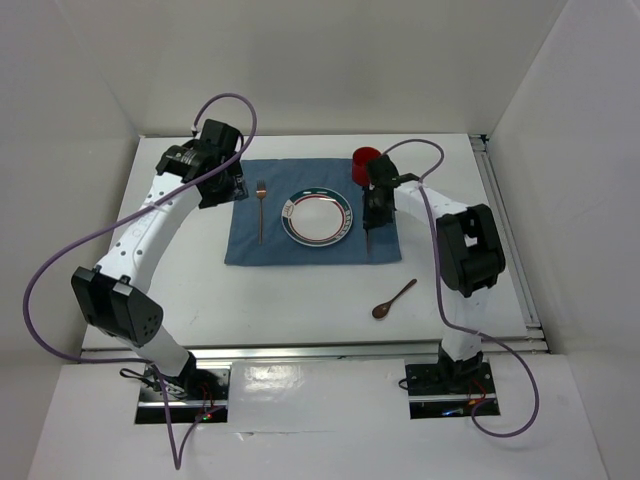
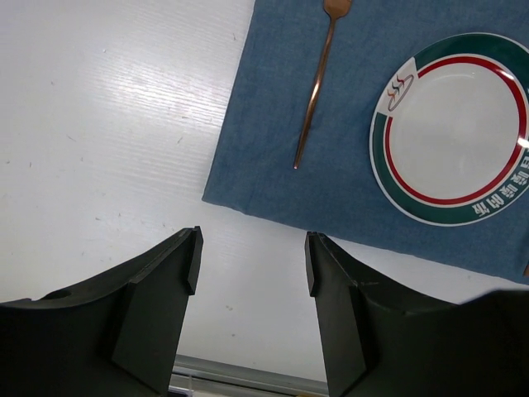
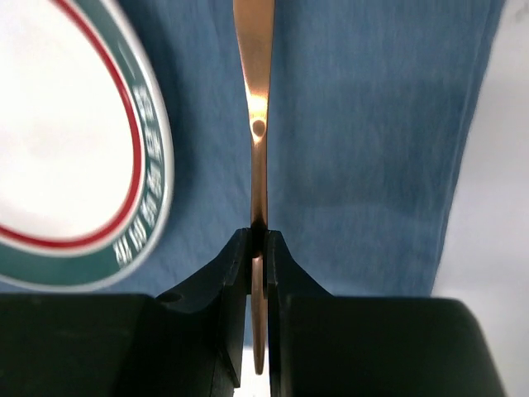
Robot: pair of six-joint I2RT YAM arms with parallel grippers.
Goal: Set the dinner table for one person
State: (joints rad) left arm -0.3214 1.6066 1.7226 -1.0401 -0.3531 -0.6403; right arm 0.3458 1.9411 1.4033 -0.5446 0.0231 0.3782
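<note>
The white dinner table [image 1: 180,290] carries a blue placemat [image 1: 250,245]. On the mat are a white plate with a green and red rim [image 1: 317,217] and a copper fork [image 1: 261,210] to its left. My right gripper [image 1: 375,212] is shut on a thin copper knife [image 3: 255,99] and holds it just over the mat, right of the plate [image 3: 58,149]. A red cup [image 1: 365,158] stands at the mat's far right corner. A copper spoon [image 1: 393,299] lies on the bare table near the right arm. My left gripper [image 2: 252,248] is open and empty beside the mat's left edge.
A metal rail [image 1: 320,350] runs along the table's near edge and another along the right side [image 1: 505,230]. White walls close in the back and both sides. In the left wrist view the fork [image 2: 314,91] and the plate [image 2: 455,124] lie on the mat.
</note>
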